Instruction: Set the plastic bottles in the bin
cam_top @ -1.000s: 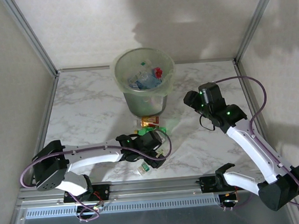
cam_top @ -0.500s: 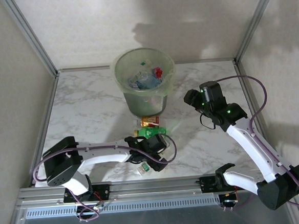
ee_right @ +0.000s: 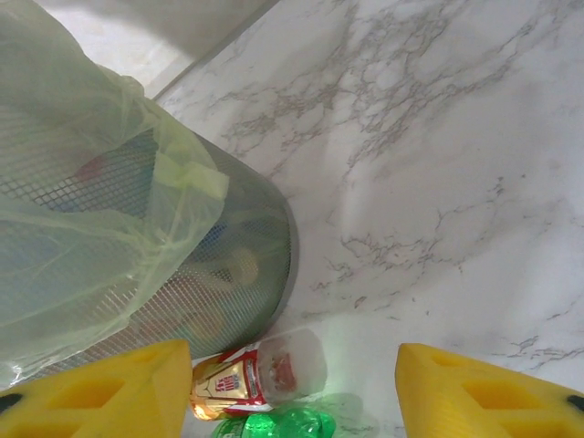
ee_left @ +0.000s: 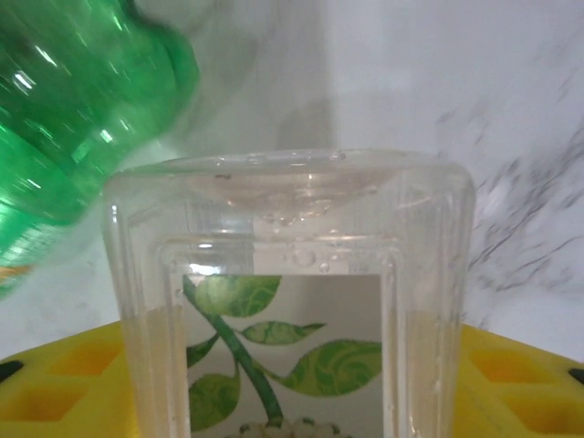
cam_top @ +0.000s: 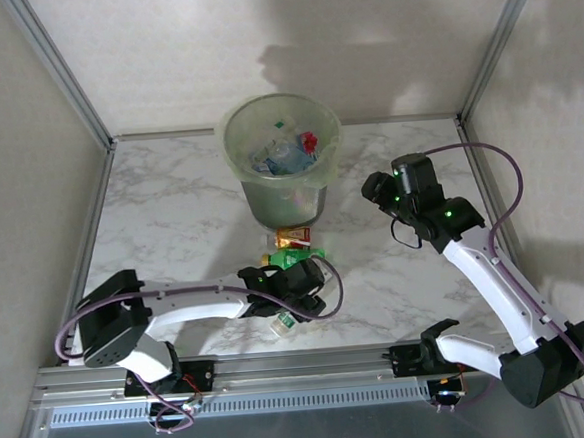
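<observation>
A clear square-sided plastic bottle [ee_left: 290, 301] with a green leaf label sits between my left gripper's [ee_left: 292, 370] yellow fingers [ee_left: 59, 383], which press on both its sides. From above, that gripper [cam_top: 295, 297] is low over the table with the bottle [cam_top: 284, 325] poking toward the near edge. A green bottle [cam_top: 297, 256] and a red-and-gold labelled bottle [cam_top: 291, 237] lie at the foot of the bin [cam_top: 235, 143], which holds several bottles. My right gripper [cam_top: 380, 188] hangs open to the bin's right, its fingers [ee_right: 484, 392] wide apart, well to the right of the red-labelled bottle [ee_right: 265, 370].
The bin's liner bag [ee_right: 82, 192] folds over its mesh wall. Metal frame posts [cam_top: 72, 84] and white walls enclose the marble table [cam_top: 171, 207]. A purple cable [cam_top: 326, 277] loops beside the left wrist.
My left gripper's fingers have closed in on the clear bottle. The left arm's elbow shifted a little. The right gripper drew slightly right and its fingers narrowed somewhat.
</observation>
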Tool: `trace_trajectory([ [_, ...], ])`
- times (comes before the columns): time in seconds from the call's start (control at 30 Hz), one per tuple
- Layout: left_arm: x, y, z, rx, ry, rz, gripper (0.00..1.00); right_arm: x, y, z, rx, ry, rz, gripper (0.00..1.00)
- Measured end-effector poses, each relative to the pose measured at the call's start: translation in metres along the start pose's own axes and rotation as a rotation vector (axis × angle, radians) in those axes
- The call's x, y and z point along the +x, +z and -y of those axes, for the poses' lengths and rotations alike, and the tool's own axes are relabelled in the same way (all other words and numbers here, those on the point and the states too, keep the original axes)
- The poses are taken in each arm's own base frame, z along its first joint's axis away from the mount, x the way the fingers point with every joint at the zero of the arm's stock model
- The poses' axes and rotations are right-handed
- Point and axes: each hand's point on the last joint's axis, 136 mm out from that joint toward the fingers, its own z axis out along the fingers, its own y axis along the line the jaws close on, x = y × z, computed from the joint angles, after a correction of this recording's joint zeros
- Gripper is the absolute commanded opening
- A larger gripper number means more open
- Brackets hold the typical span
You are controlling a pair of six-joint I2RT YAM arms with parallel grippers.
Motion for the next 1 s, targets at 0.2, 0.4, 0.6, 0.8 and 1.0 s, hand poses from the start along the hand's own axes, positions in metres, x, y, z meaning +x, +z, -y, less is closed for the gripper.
trace_trajectory([
  [0.2,-0.029,-0.029,-0.015,0.011,-0.078,0.133,0.54,0.0,-0.001,-0.011,-0.052,-0.027,-0.01,0.6],
  [0.4,-0.061,-0.072,-0.038,0.024,-0.185,0.274,0.56,0.003,-0.007,-0.043,-0.207,-0.093,-0.039,0.6],
  [0.6,-0.129,-0.159,-0.062,0.071,-0.312,0.531,0.58,0.001,-0.014,-0.06,-0.286,-0.132,-0.032,0.6],
  [0.8,-0.188,-0.257,-0.088,0.084,-0.421,0.769,0.62,-0.003,-0.021,-0.065,-0.31,-0.139,-0.009,0.6],
  [1.0,-0.237,-0.317,-0.149,-0.049,-0.606,0.907,0.62,-0.007,-0.029,-0.07,-0.342,-0.139,0.007,0.59],
])
